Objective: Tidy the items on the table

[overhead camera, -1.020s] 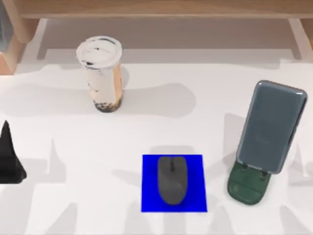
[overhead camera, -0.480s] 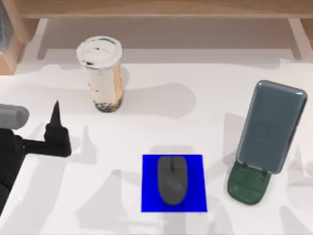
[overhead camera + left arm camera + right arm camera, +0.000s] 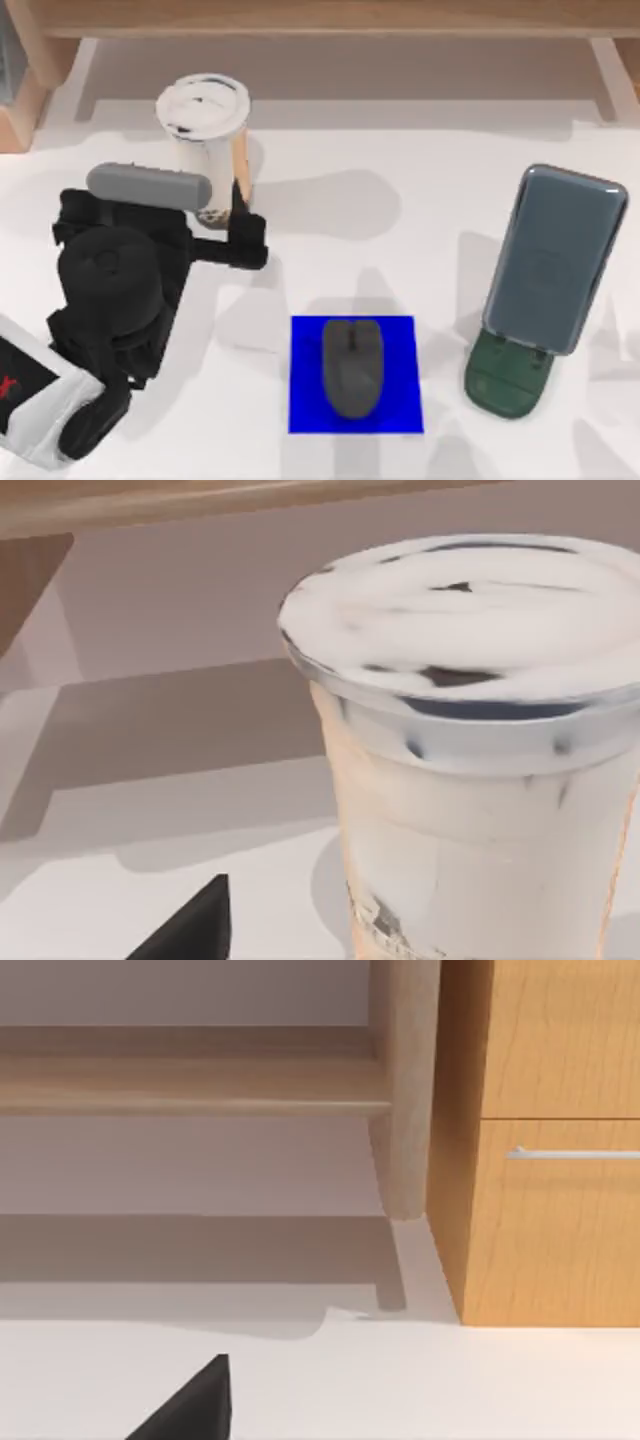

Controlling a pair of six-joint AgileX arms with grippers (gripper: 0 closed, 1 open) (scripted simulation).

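one left hand [image 3: 240,215] has advanced to the cup [image 3: 205,110]; grip state unclear.

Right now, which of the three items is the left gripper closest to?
The cup with the white lid: the left gripper is at its base, while the mouse on the blue pad and the phone sit farther right.

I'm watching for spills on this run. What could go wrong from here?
The left gripper is low beside the cup, so a sideways nudge might tip the tall drink. The cup stands close to the wooden shelf, and lifting it too steeply could knock it against the shelf.
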